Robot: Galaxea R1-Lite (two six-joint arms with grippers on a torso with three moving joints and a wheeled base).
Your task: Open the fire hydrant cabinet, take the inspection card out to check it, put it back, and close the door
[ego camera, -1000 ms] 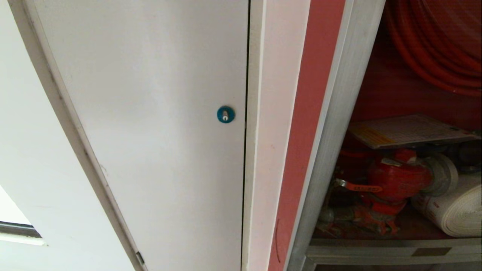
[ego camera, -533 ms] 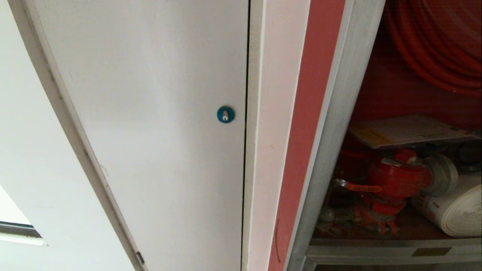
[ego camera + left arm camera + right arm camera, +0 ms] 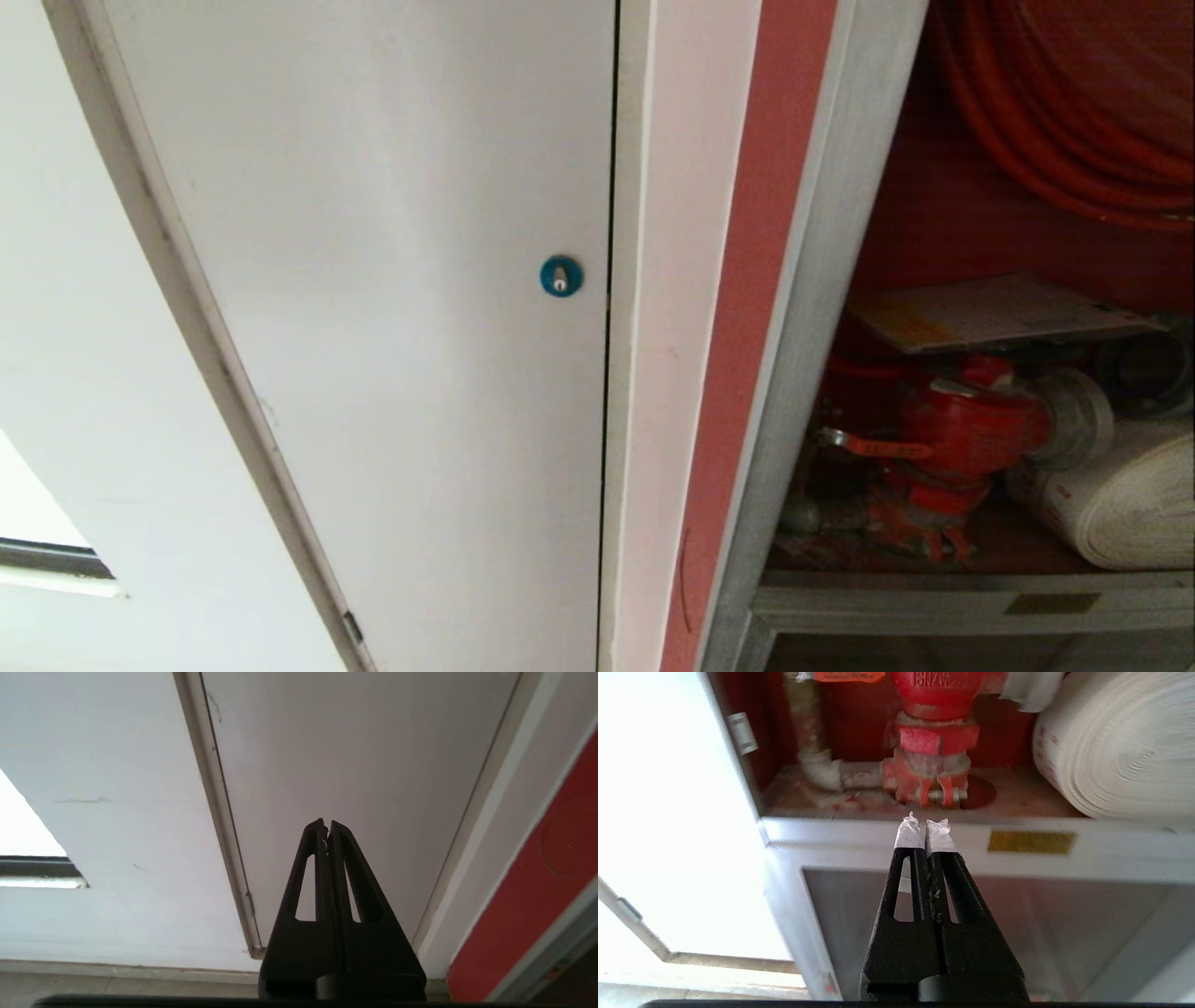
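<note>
- Leftmost, the plain white panel [image 3: 373,308] is smooth and flat, with a small round blue lock [image 3: 560,276] near its right edge.
- The left gripper [image 3: 326,826], black and tapered, points at that panel, fingers pressed together on nothing.
- Right of a red strip, the fire hydrant cabinet [image 3: 803,373] shows a brushed silver frame and red interior.
- Inside, the inspection card [image 3: 990,313], thin and flat, lies on top of the glossy red valve [image 3: 971,429], beside the ribbed white rolled hose [image 3: 1120,504].
- The right gripper [image 3: 927,828], tips wrapped in white tape, is clenched empty before the cabinet's sill.
</note>
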